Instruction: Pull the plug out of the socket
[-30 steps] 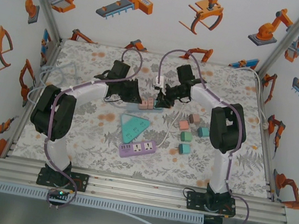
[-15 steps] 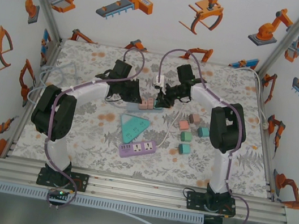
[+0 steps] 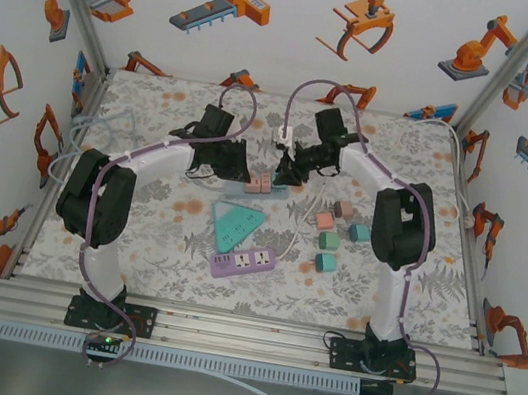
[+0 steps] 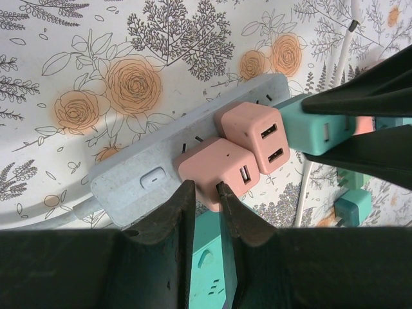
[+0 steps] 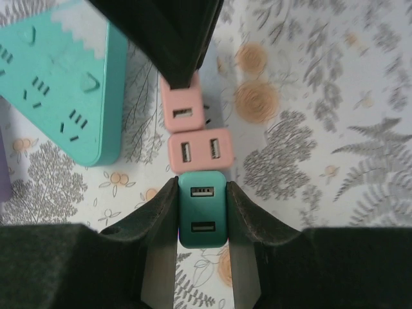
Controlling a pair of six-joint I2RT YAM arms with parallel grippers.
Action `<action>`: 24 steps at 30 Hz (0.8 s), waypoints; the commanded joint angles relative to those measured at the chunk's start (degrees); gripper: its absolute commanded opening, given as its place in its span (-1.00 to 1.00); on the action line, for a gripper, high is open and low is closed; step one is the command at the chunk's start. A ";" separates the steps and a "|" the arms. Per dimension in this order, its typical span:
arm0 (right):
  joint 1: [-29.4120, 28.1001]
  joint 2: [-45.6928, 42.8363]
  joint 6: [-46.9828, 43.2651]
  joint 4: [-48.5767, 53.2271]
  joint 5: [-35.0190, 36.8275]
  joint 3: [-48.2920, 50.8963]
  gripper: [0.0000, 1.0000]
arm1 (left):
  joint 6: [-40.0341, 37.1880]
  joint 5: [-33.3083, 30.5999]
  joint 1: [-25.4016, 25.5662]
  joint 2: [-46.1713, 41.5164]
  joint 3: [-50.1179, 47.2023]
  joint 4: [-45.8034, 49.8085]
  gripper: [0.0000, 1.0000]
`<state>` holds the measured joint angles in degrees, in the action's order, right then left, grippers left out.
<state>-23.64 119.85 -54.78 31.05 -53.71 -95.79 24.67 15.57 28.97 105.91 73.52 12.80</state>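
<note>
Apparently just pulled: right gripper [image 5: 202, 188] jaws clamp teal cube plug [image 5: 203, 222], lower centre, off grey plastic power strip [image 4: 122, 177]; left gripper [image 4: 204, 188] jaws narrow.

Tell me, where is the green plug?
In the right wrist view, the green plug sits pinched between the fingers of the right hand, right beside a pink plug.

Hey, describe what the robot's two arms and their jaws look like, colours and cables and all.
The left arm and right arm match: white tubular links, bulky black joints, black bases, and a purple cable looped along each. The jaws are matte black, tapering to narrow tips.
</note>
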 commanded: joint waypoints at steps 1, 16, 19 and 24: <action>-0.71 -3.61 4.09 -1.53 -9.26 -4.00 -1.00 | -3.40 -5.42 1.87 6.11 -3.21 7.73 -0.49; 4.01 -17.72 49.56 -20.88 11.95 6.59 -1.00 | -1.55 -5.31 1.80 1.59 4.01 9.93 0.06; 7.85 -23.44 69.30 -27.45 21.97 13.48 -1.00 | -1.55 -6.18 1.80 0.91 8.32 12.09 0.21; 18.17 -29.67 94.02 -38.71 23.87 26.30 -1.00 | -1.32 -5.98 1.83 -2.92 11.55 12.78 0.32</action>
<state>-9.45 91.77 16.75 1.63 -34.92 -74.61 24.08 9.47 30.44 106.10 82.85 23.24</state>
